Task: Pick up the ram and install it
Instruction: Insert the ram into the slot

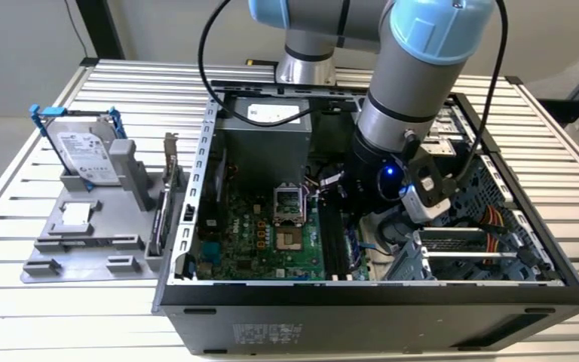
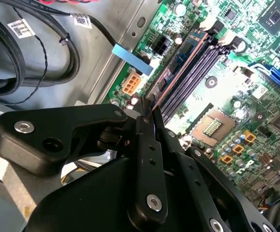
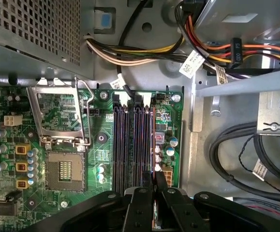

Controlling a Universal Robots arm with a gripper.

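Note:
The ram [image 2: 178, 63] is a thin bluish-green stick that I see nearly edge-on. It stands lengthwise over the outermost of the long black motherboard slots [image 3: 127, 145], on the side nearest the metal case wall. In the first wrist view the ram [image 3: 153, 145] shows as a narrow line beside those slots. My gripper [image 2: 149, 108] is shut on one end of the stick, its black fingers pressed against both faces. The gripper [image 3: 154, 178] hangs just above the board. In the exterior view the arm's wrist [image 1: 390, 173] reaches down into the open computer case [image 1: 370, 290].
The open CPU socket [image 3: 62, 169] lies beside the slots. Bundled power cables [image 3: 144, 53] and thick black cables [image 3: 246, 159] run along the case wall. Outside the case, a silver hard drive [image 1: 84, 154] in a blue frame stands on a grey holder [image 1: 88, 241].

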